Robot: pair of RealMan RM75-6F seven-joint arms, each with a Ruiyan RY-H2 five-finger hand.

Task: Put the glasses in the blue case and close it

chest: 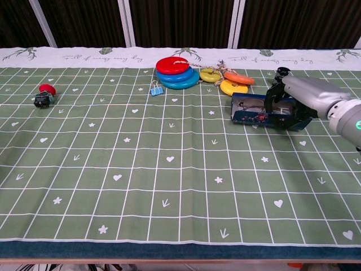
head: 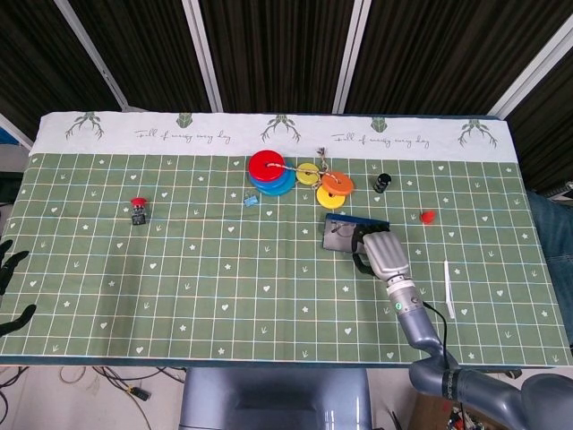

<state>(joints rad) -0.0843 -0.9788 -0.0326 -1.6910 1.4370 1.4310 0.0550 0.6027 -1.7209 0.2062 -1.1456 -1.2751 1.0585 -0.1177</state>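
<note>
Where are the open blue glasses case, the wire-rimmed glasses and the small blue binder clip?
open blue glasses case (chest: 246,117), chest view, front wall
wire-rimmed glasses (chest: 252,103), chest view, lens rim
small blue binder clip (chest: 156,90), chest view, clip body

The green grid-patterned cloth-covered worktop (head: 224,269) carries everything. The open blue glasses case (head: 345,231) (chest: 251,111) is set right of centre, with the wire-framed glasses (chest: 248,104) lying inside it. The right hand (head: 380,252) (chest: 289,96) is placed at the case's right end, its fingers reaching into the case. Behind the case, the stack of red and blue plastic rings (head: 270,171) and the yellow and orange rings (head: 327,184) are ranged, a small blue binder clip (head: 251,201) just before the stack. A small black cylindrical object (head: 383,182) and a small red cap (head: 427,216) are found to the right; a white stick (head: 448,288) lies nearer the front. A red-topped push button (head: 138,210) stands far left. The left hand (head: 11,287) is seen at the left edge, off the worktop.
</note>
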